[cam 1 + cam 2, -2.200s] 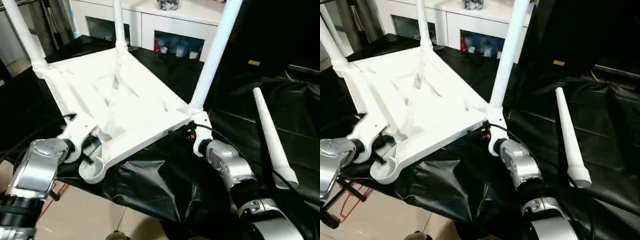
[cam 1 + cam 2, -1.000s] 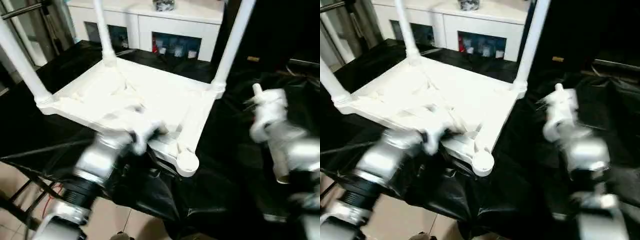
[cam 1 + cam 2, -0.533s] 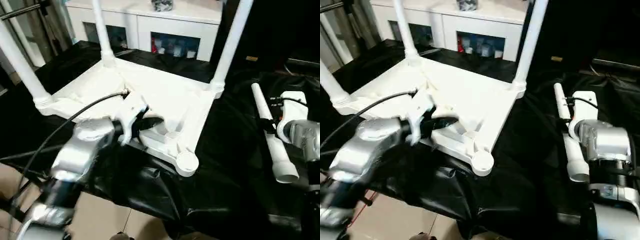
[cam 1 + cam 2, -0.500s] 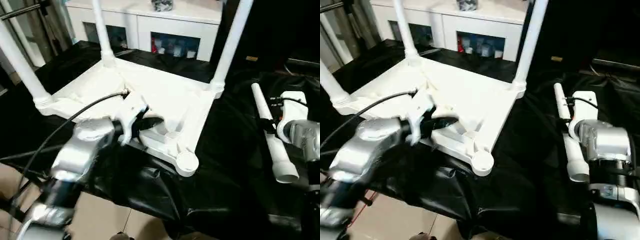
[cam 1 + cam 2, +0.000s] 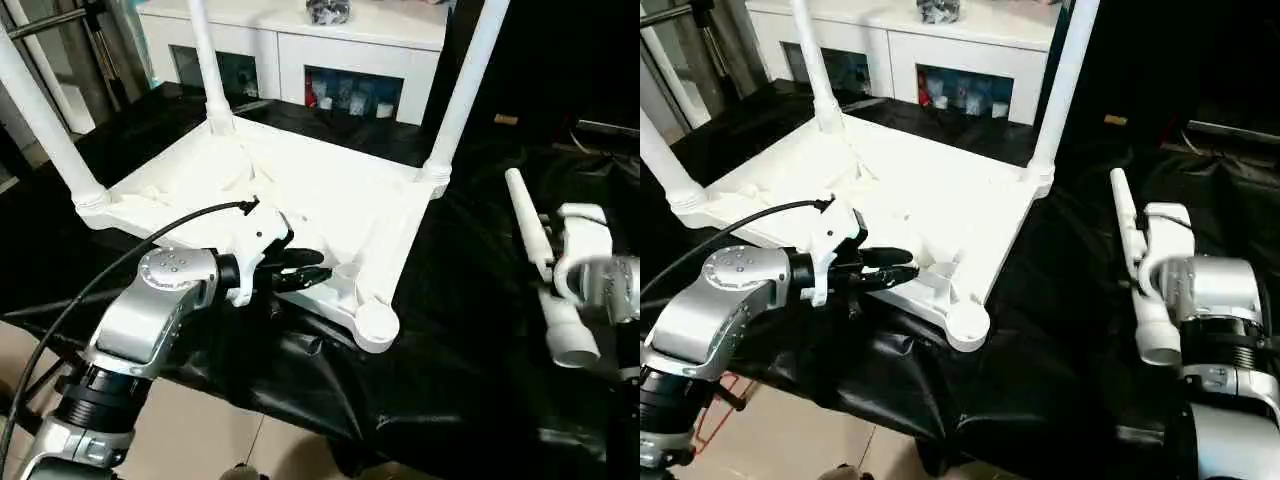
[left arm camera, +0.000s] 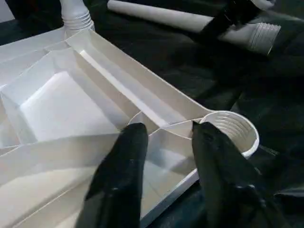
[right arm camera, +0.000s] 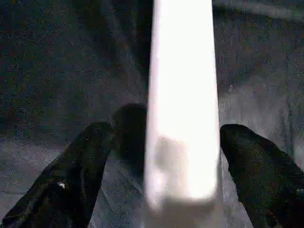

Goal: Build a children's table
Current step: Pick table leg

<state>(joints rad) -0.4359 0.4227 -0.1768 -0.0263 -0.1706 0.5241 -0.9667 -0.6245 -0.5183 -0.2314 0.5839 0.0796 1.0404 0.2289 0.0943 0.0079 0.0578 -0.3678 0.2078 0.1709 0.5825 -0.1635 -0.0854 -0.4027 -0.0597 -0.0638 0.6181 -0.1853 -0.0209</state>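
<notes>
The children's table lies upside down on black sheeting: a white ribbed tabletop (image 5: 330, 200) with three white legs (image 5: 463, 85) standing up from its corner sockets. The near corner socket (image 5: 373, 325) is empty. A loose leg (image 5: 540, 265) rests on the sheeting to the right. My left gripper (image 6: 168, 133) hovers open over the tabletop's near rim, its black fingers (image 5: 305, 270) pointing toward the empty socket (image 6: 231, 130). My right gripper (image 7: 171, 166) is open, with its fingers (image 7: 88, 164) wide apart on either side of the loose leg (image 7: 183, 85).
A white cabinet (image 5: 340, 45) with glass doors stands behind the work. The black sheeting (image 5: 460, 350) drapes over the front edge, with tan floor (image 5: 200, 440) below. A cable (image 5: 120, 270) loops from my left wrist.
The tabletop was turned, so its empty socket now faces front. My left gripper has opened at the near rim. My right arm swung over to the loose leg and opened wider around it.
</notes>
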